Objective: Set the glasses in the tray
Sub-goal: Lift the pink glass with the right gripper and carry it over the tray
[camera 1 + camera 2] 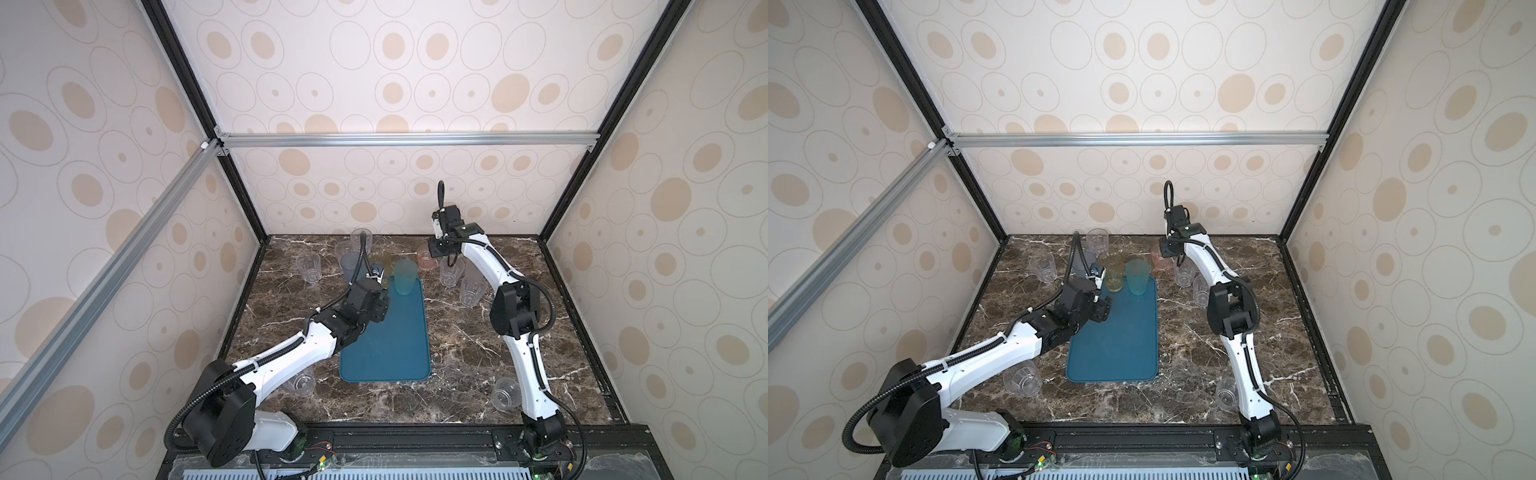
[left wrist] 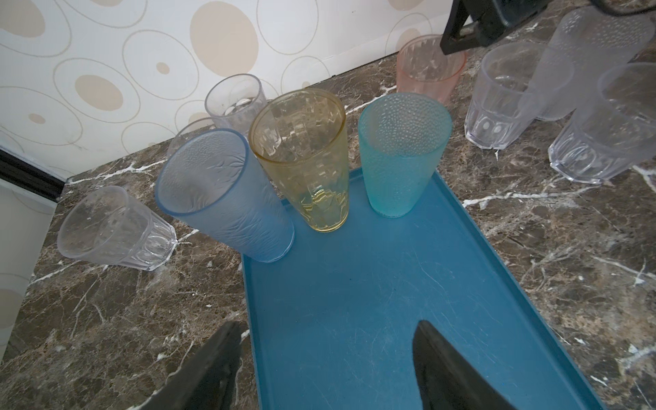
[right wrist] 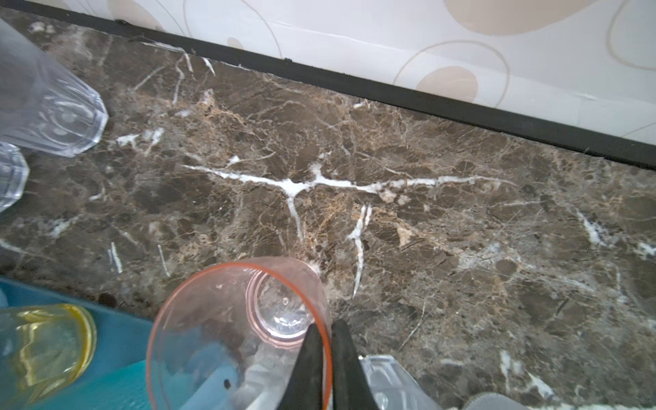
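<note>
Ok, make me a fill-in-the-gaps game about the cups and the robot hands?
The right gripper is shut on the rim of the see-through ____ tumbler.
The left gripper, over the flat teal-blue plastic tray, has its jaws ____.
On the tray, the dimpled teal-green tumbler stands next to the faceted ____ tumbler.
Missing words: pink, open, yellow.

No text, label, brand, number or sign was legible in any view. A small blue-and-white patch (image 1: 377,273) near the wrist of the left arm (image 1: 291,353) showed in both top views, too small to read.
</note>
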### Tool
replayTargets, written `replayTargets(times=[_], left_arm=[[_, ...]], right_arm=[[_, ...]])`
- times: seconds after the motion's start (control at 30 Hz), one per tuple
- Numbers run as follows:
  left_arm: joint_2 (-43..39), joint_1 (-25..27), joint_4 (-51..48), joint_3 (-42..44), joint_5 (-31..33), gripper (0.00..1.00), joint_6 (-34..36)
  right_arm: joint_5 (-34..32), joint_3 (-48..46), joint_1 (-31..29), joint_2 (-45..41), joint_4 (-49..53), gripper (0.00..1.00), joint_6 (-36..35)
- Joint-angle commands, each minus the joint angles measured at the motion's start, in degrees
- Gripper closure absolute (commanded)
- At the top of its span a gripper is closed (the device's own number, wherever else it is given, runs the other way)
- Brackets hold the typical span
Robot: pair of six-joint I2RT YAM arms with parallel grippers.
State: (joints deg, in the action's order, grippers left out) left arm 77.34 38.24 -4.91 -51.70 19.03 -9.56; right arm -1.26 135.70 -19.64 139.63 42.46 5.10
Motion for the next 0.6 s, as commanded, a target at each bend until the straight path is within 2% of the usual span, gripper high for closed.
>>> replayTargets(times=[0.0, 0.2, 0.43, 0.57], left_arm=[[-2.3, -0.5, 0.1, -0.6, 1.4, 0.24, 0.5], [-3.3, -2.0, -2.5, -3.1, 2.8, 0.24, 0.0], [-6.6, -7.8, -6.2, -5.3, 0.9, 0.24, -1.0], [-8.4, -12.0, -9.0, -5.5, -1.3, 0.24, -2.0]], right_arm=[[-0.2, -1.1, -0.6, -6.4, 0.8, 0.92, 1.3], [-1.3, -3.5, -2.0, -13.3, 4.3, 0.92, 4.9], [-5.1, -12.3, -3.7, -25.2, 9.5, 0.93, 12.4], [-9.6, -18.2, -6.9, -32.1, 12.4, 0.93, 15.4]])
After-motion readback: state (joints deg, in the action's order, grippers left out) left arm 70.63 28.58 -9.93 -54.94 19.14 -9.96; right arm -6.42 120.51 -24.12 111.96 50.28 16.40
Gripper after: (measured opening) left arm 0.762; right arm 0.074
